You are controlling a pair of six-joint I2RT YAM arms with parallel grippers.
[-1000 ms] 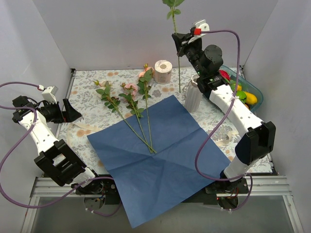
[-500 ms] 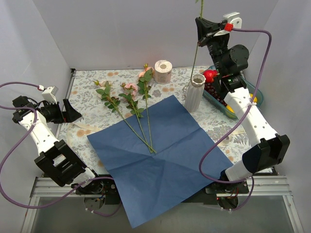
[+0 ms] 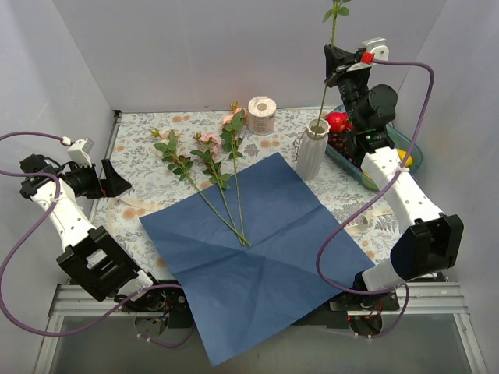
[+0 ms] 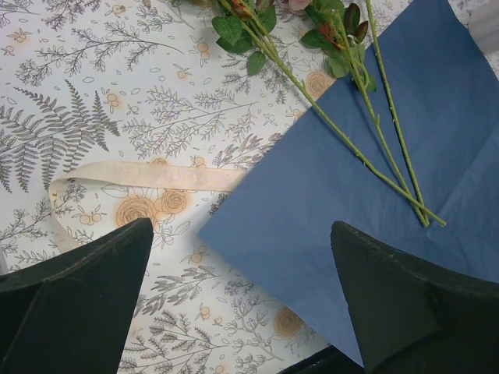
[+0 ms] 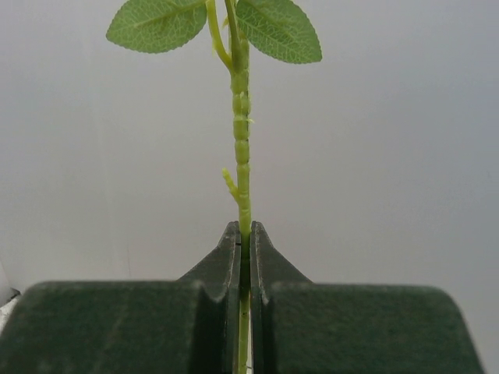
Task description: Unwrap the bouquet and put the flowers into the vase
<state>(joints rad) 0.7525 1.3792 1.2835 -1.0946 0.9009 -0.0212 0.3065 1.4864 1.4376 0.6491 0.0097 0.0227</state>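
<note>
right claw (image 3: 332,57) is clenched on a thin green leafy stem (image 5: 243,156), held nearly upright | small white ribbed ceramic vase (image 3: 312,156) is seen at that claw's 6 o'clock, stem end at its mouth | three green-stemmed roses (image 3: 214,183) are laid across the dark blue paper sheet (image 3: 265,249) at the vase's 8 o'clock | left claw (image 3: 111,178) is spread wide, nothing gripped

Floral-print worktop (image 3: 136,167). Bore dark blue paper sheet (image 3: 265,249), three flowers (image 3: 207,154) lying half across it, beige ribbon (image 4: 156,175) at left; carried toilet-paper roll (image 3: 262,114), vase (image 3: 311,152) and teal fruit basket (image 3: 347,164) toward back.
</note>
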